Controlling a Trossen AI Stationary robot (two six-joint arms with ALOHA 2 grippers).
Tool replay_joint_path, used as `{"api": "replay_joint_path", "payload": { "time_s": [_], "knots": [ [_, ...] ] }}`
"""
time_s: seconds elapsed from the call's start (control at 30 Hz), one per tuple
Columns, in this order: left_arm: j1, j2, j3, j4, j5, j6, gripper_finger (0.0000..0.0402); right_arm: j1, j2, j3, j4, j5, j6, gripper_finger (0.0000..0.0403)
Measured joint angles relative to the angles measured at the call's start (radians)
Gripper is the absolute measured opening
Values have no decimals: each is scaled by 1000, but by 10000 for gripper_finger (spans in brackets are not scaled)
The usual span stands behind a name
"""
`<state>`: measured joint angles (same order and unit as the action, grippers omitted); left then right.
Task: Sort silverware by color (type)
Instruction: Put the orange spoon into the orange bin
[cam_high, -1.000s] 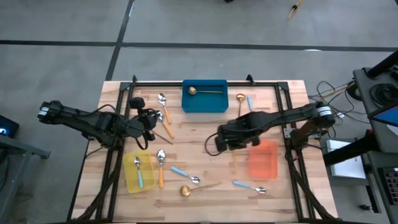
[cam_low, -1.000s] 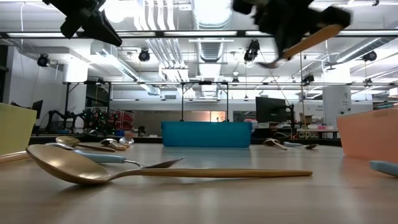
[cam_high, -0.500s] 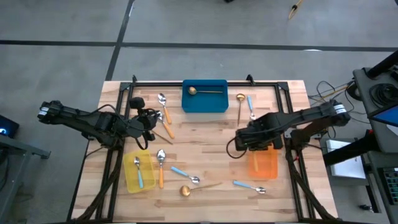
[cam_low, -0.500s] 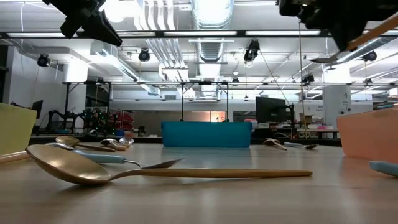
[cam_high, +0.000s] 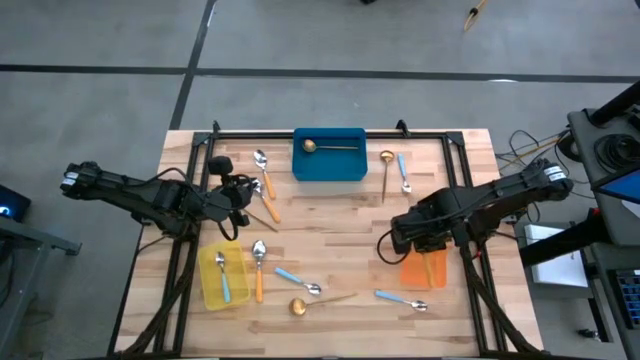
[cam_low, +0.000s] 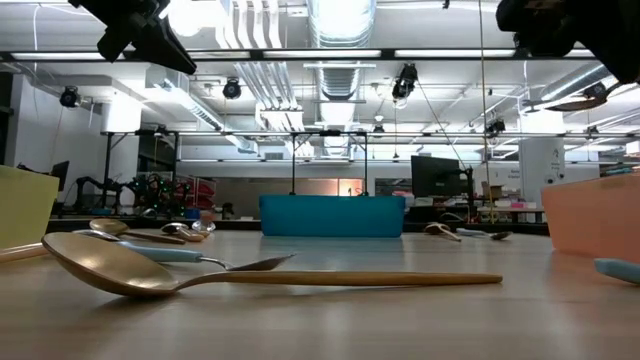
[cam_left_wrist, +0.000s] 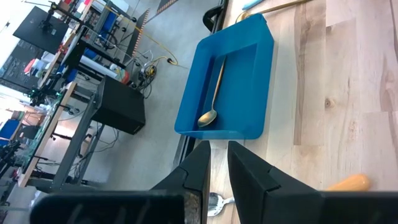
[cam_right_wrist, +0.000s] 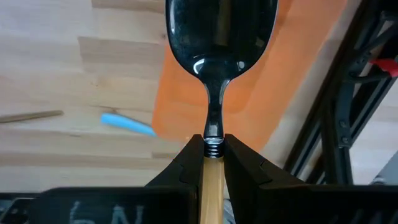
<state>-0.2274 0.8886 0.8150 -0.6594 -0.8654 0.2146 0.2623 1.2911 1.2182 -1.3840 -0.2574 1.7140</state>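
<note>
My right gripper (cam_high: 415, 238) hangs over the orange bin (cam_high: 424, 270) at the table's right, shut on a spoon with a silver bowl (cam_right_wrist: 221, 34) and a wooden handle. In the low view the spoon's bowl (cam_low: 590, 98) shows high above the bin. My left gripper (cam_left_wrist: 217, 168) is shut on nothing and hovers at the left (cam_high: 242, 196), near two orange-handled spoons (cam_high: 266, 185). A gold spoon (cam_high: 325, 146) lies in the blue bin (cam_high: 329, 165). A blue-handled spoon (cam_high: 223, 276) lies in the yellow bin (cam_high: 222, 290). More spoons lie flat on the wood. My right gripper pinches the spoon's wooden handle (cam_right_wrist: 212, 165) between its two fingers, right beside the metal neck. The fingers point steeply down and the handle sticks out across them, toward the table's front. The bowl sticks out past the fingertips, lifted clear above the orange bin.
Loose on the table are a gold spoon (cam_high: 386, 172) and a blue-handled one (cam_high: 403, 172) at the far right. An orange-handled one (cam_high: 259, 268), two blue-handled ones (cam_high: 298, 282) (cam_high: 402, 299) and a gold one (cam_high: 310, 303) lie near the front. A black frame borders the table.
My right gripper has carried the wooden-handled spoon from the table's middle toward the right edge and a little nearer. It now stands over the orange bin and has tipped to point more steeply down. The spoon stayed in the hold, clear of the table.
</note>
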Motion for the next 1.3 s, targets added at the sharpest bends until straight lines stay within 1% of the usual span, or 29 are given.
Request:
{"api": "replay_joint_path", "payload": {
  "time_s": [0.17, 0.43, 0.63, 0.8, 0.93, 1.3],
  "knots": [
    [0, 0, 0, 0, 0, 0, 38, 0, 23, -35, 5, -14, -30, 34],
    [0, 0, 0, 0, 0, -7, 38, 0, 41, -168, 60, -136, -162, 34],
    [0, 0, 0, 0, 0, -7, 38, -7, 40, -243, 86, -139, -210, 34],
    [0, 0, 0, 0, 0, -7, 38, -13, 40, -290, 165, -139, -209, 34],
    [0, 0, 0, 1, 0, -8, 38, -26, 40, -296, 196, -135, -209, 34],
    [0, 0, 0, 1, 0, -8, 38, -63, 40, -296, 211, -119, -207, 34]
  ]
}}
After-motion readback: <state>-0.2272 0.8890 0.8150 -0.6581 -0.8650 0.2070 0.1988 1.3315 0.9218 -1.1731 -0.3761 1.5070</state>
